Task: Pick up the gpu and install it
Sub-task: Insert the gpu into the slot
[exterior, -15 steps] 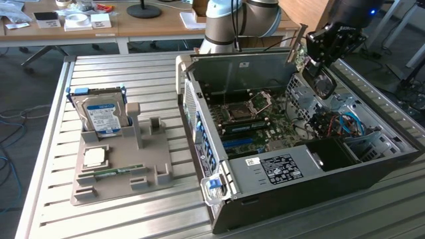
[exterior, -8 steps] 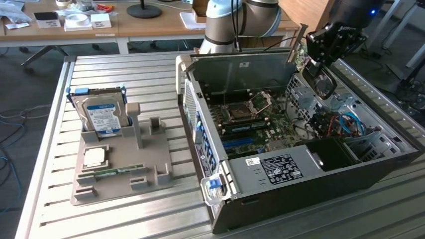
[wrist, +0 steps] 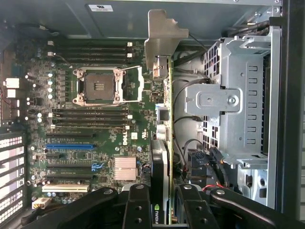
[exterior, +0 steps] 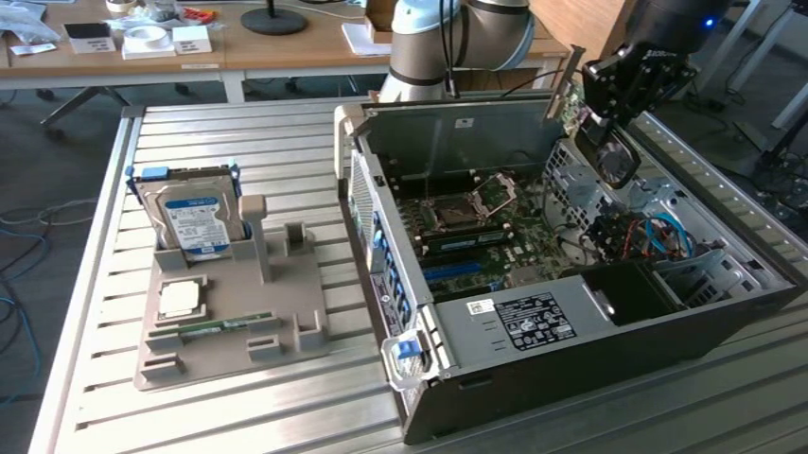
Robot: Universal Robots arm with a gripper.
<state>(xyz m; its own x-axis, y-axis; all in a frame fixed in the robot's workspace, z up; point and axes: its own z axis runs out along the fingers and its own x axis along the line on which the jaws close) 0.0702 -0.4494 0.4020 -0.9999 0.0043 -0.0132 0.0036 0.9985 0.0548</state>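
Note:
The gpu hangs on edge over the far right part of the open computer case, with my gripper shut on it. Its silvery bracket points toward the case's back wall and its black round cooler faces the exterior camera. In the wrist view the gpu is seen edge-on between my black fingers, its bracket at the far end. It hovers near the metal drive cage, away from the CPU socket and apart from the blue slot.
A grey parts holder on the slatted table carries a hard drive, a RAM stick and a CPU. Inside the case, a metal drive cage and loose cables lie close to the gpu.

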